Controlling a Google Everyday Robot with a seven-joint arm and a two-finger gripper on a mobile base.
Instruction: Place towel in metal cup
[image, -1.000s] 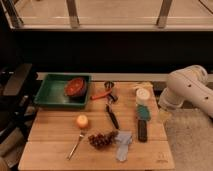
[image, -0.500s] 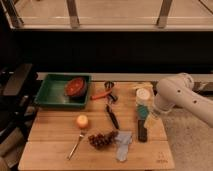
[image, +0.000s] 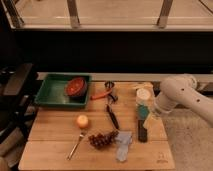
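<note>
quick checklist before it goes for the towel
1. Towel lying free near the table's front edge: ok.
2. Gripper above the towel: not ok, it is at the right side, over the black bar.
3. Grapes clear of the towel: cannot tell, they lie right beside it.
4. Metal cup located: cannot tell, likely the small dark cup right of the green tray.
5. Cup empty: cannot tell.

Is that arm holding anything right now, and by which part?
It seems to hold nothing. The tool hangs above a black bar at the right side of the table; the towel lies apart from it on the wood.
</note>
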